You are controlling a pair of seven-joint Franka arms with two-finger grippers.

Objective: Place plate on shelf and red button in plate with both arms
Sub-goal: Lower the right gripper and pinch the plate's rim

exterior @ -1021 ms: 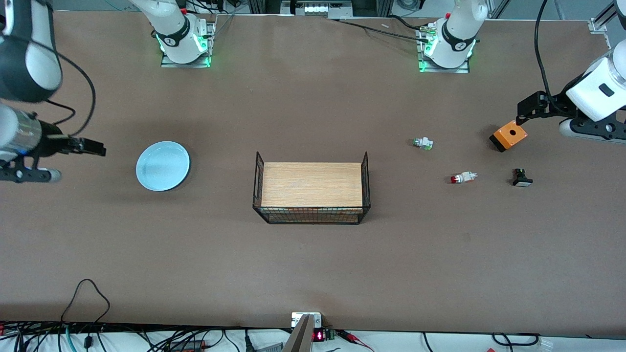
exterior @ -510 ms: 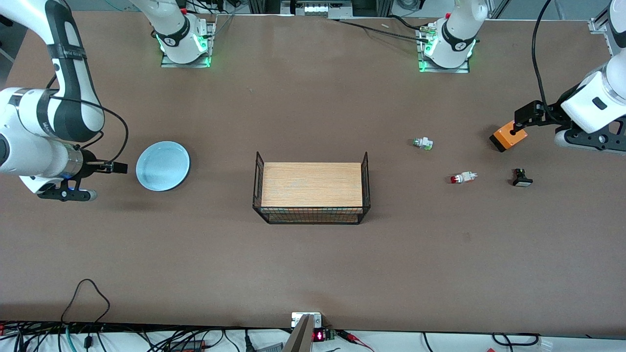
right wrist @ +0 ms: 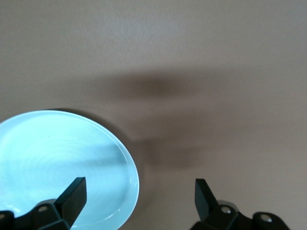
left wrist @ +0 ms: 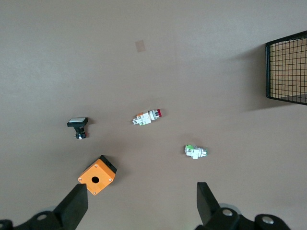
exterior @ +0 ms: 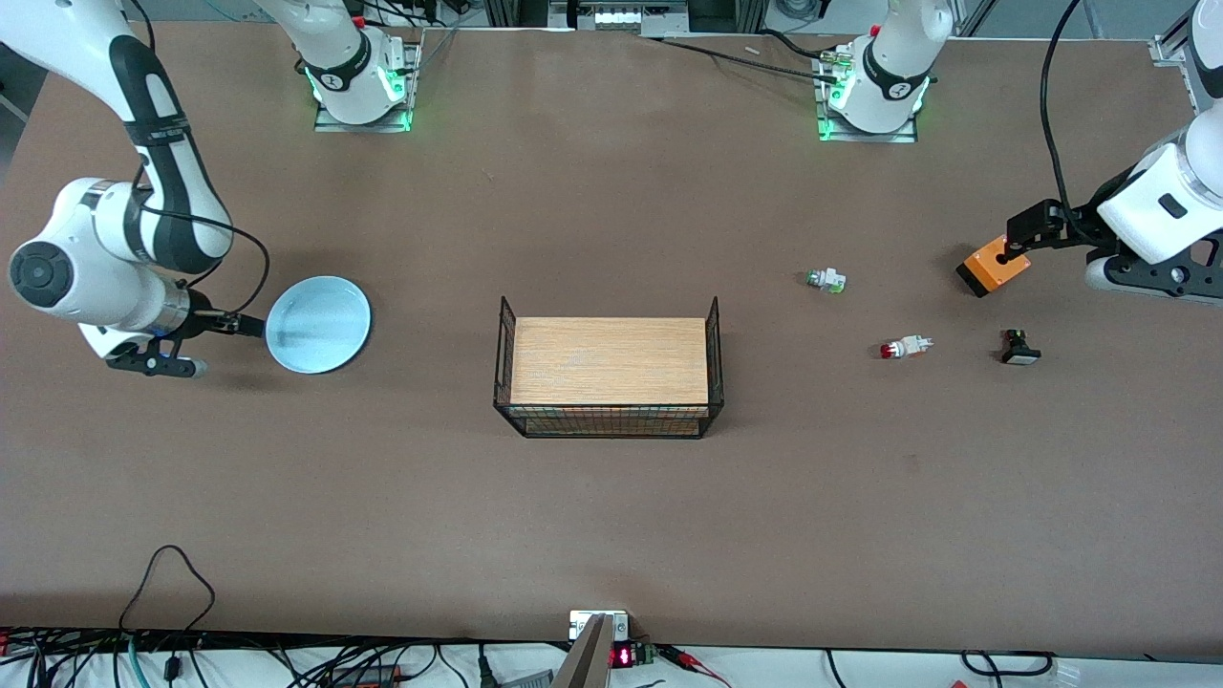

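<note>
From the front camera, the round pale light-blue plate [exterior: 318, 324] lies flat on the brown bench [exterior: 611, 516], toward the right arm's end. The right gripper [exterior: 250, 327] sits low at the plate's rim, on the side away from the basket. A black wire basket with a wooden floor [exterior: 609, 375] stands in the middle of the bench. Toward the left arm's end lie the small parts: the tiny red button with a white body [exterior: 904, 347] on its side, a green-capped white button [exterior: 826, 280] farther from the camera, a black button with a white face [exterior: 1019, 348] and an orange box with a round hole [exterior: 994, 267]. The left gripper [exterior: 1022, 231] hangs over the orange box.

In the left wrist view, the left gripper's jaws stand wide apart (nothing between them). Below lie the red button [left wrist: 147, 116], the green-capped button [left wrist: 195, 152], the black button [left wrist: 77, 126], the orange box [left wrist: 96, 176] and a corner of the basket [left wrist: 288, 67].

In the right wrist view, the right gripper's jaws are also wide apart, with the plate's [right wrist: 57, 163] rim between them.
</note>
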